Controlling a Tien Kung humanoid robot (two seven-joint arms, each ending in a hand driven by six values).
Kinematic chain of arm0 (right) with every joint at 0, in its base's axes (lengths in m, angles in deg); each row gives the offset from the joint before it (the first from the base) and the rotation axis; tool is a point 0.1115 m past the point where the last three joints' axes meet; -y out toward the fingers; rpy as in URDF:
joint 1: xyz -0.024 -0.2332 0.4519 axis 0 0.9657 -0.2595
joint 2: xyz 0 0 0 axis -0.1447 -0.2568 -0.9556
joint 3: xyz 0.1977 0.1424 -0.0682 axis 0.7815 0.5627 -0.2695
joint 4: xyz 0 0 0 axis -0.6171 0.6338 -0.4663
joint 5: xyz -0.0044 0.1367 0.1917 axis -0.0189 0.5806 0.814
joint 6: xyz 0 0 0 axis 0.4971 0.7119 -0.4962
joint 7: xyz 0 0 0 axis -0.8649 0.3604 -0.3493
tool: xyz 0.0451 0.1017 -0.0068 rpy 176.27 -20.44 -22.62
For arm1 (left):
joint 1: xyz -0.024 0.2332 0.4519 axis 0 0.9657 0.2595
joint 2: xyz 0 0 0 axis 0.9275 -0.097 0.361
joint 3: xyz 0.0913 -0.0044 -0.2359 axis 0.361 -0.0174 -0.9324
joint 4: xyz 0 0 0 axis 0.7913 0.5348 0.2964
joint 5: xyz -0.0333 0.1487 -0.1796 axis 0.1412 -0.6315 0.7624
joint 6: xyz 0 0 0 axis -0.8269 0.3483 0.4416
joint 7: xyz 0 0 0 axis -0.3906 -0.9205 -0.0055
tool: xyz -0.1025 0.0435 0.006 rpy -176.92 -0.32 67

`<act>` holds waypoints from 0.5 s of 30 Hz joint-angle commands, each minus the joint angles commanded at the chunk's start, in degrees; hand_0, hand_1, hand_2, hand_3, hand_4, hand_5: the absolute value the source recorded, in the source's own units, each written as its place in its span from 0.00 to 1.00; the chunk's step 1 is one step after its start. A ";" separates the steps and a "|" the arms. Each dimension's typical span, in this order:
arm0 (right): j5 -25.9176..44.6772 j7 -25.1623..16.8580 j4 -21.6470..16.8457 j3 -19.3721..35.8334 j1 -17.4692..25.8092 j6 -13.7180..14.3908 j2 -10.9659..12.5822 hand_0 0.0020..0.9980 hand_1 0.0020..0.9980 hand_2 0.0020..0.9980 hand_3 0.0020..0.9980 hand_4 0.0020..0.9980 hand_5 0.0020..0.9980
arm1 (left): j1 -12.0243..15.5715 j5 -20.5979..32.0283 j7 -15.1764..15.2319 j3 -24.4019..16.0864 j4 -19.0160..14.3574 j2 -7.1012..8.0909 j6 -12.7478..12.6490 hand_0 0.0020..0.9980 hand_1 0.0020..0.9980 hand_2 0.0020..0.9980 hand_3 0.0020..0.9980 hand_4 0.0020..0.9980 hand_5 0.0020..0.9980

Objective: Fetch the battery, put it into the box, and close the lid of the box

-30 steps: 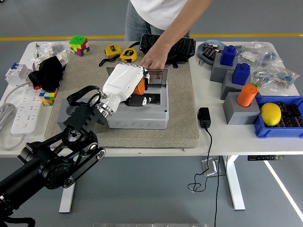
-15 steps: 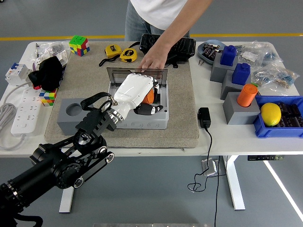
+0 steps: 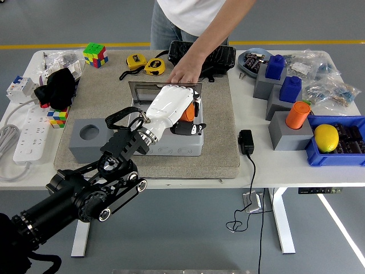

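Note:
My left hand (image 3: 191, 120) is white and reaches in from the lower left. Its fingers are curled on an orange battery (image 3: 187, 112), held over the open grey box (image 3: 177, 150) on the tan mat. The box's clear lid (image 3: 142, 88) stands open at the far side. A person's hand (image 3: 183, 73) rests on the lid's far edge. The box's inside is mostly hidden by my hand. My right hand is not in view.
A grey block with a round hole (image 3: 88, 137) sits left of the box. A black adapter (image 3: 246, 141) with its cable lies to the right. Grey stands with blue bottles (image 3: 275, 67), an orange cylinder (image 3: 297, 114) and a lemon (image 3: 325, 137) are at right. A power strip (image 3: 28, 132) is at left.
My left hand has moved right over the box with the battery, and the arm has followed. The person's hand has stayed on the lid.

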 joint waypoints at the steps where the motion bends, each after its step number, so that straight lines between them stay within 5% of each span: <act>1: 0.13 -0.02 0.00 -0.16 0.05 0.00 0.01 1.00 0.92 0.87 0.90 1.00 1.00 | -0.08 -0.05 0.47 0.12 0.90 0.00 -0.18 0.08 0.03 0.08 0.07 0.70 0.17; 15: 0.31 0.13 0.00 -0.50 0.20 0.09 0.23 1.00 0.92 0.87 0.90 1.00 1.00 | 0.01 0.91 1.71 0.58 1.60 0.00 -0.57 0.08 0.03 0.08 0.07 0.69 0.20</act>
